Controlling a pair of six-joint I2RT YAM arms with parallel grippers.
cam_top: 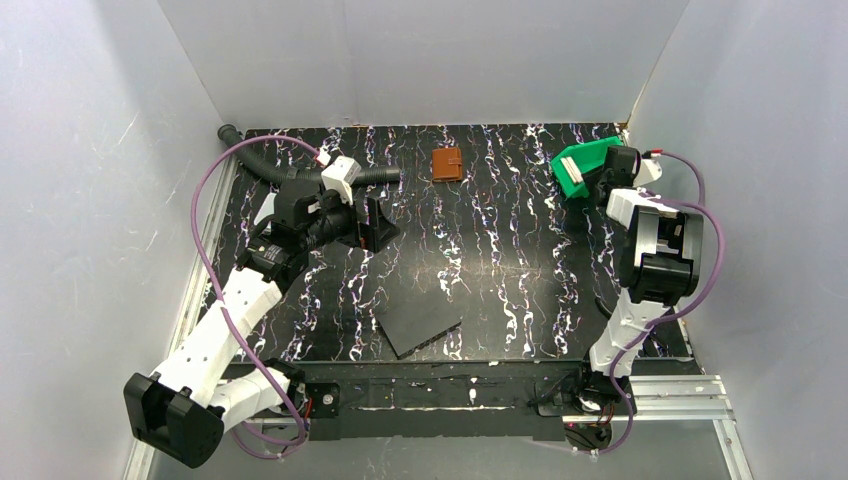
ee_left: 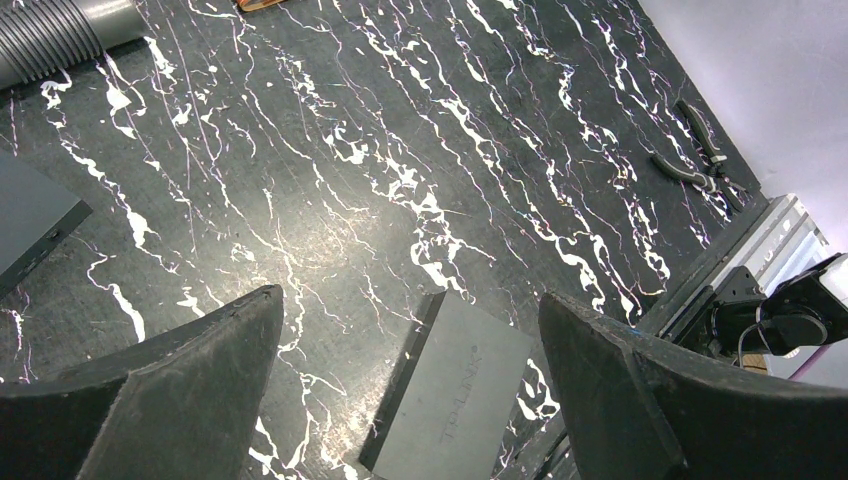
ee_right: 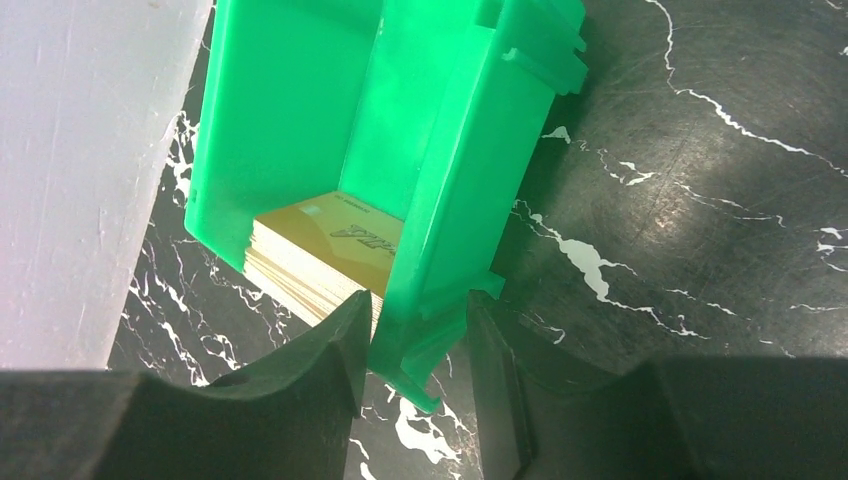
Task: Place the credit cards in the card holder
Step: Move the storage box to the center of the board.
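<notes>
A stack of orange-yellow credit cards (ee_right: 320,250) lies inside a green bin (ee_right: 290,120) at the table's far right (cam_top: 580,165). My right gripper (ee_right: 415,330) reaches the bin from the near side (cam_top: 597,178), its fingers part open on either side of one side wall. The brown card holder (cam_top: 447,164) lies closed at the back middle of the table, away from both arms. My left gripper (cam_top: 375,222) hovers wide open over bare table left of centre (ee_left: 408,295), holding nothing.
A dark grey slab (cam_top: 418,322) lies near the front edge, seen below the left fingers (ee_left: 450,390); another slab's corner (ee_left: 30,215) shows at left. A grey ribbed hose (cam_top: 260,165) curls at back left. Pliers (ee_left: 700,160) lie by the right edge. White walls surround the table.
</notes>
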